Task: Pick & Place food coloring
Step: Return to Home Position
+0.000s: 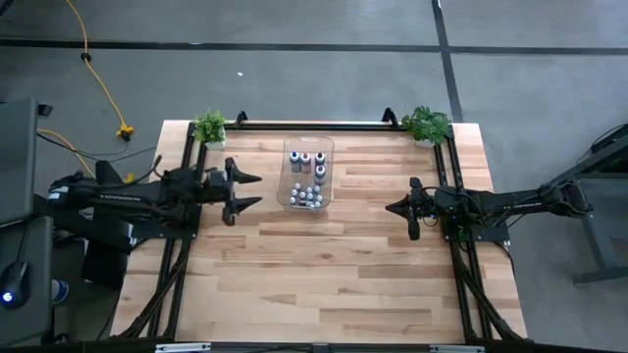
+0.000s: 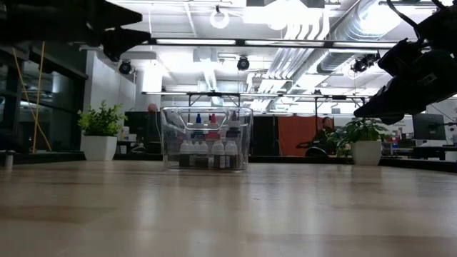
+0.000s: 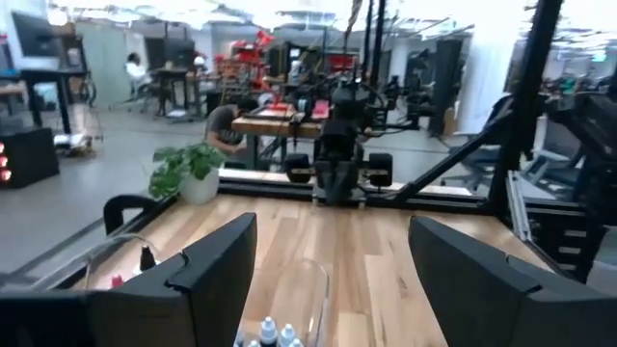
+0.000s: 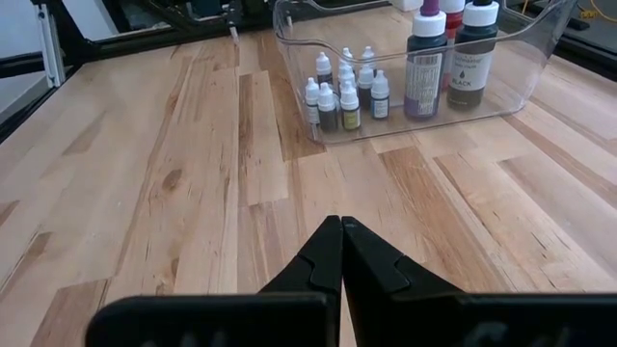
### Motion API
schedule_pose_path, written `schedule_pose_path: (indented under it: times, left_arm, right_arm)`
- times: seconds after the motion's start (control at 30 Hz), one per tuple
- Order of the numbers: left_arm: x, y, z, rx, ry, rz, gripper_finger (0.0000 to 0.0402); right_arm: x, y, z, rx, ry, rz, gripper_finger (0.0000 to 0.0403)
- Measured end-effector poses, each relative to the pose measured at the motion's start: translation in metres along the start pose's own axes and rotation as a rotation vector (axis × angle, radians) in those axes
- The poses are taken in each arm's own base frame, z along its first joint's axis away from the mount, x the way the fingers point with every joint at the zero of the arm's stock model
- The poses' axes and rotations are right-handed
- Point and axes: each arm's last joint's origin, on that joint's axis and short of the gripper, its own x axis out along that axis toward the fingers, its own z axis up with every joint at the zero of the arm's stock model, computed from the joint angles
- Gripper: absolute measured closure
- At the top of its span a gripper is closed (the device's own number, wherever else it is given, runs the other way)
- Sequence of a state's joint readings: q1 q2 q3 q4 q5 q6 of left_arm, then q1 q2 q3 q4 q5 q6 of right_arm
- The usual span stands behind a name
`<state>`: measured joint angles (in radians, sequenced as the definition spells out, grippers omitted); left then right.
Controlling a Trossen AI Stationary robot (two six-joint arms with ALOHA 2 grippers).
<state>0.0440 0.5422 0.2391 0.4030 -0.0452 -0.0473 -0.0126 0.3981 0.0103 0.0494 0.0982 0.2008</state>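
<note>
Pretty much done, everything's in the bin

The tiny white-capped food coloring bottles [image 4: 342,92] and a few bigger dark ones all stand upright, caps up, long axis vertical, inside the clear plastic bin [image 2: 170,135] between the arms. I see none out on the pale wooden table [image 1: 343,284]. The left gripper [image 1: 257,189] is spread wide, and the right gripper [image 1: 391,208] is pinched closed and empty.

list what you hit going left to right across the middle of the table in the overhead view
left gripper, open → clear bin holding the food coloring bottles → right gripper, shut
</note>
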Motion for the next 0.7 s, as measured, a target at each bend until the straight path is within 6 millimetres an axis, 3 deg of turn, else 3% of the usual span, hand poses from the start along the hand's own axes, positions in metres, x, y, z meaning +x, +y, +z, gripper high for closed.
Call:
schedule_pose_path:
  times: [0.4, 0.7]
  left_arm:
    - [-0.039, 0.007, -0.012, 0.08, -0.183, -0.075, 0.0135]
    - [-0.053, 0.008, -0.029, 0.107, -0.227, -0.059, 0.0138]
  right_arm:
    - [0.0, 0.0, 0.0, 0.0, 0.0, 0.0, 0.0402]
    - [0.0, 0.0, 0.0, 0.0, 0.0, 0.0, 0.0402]
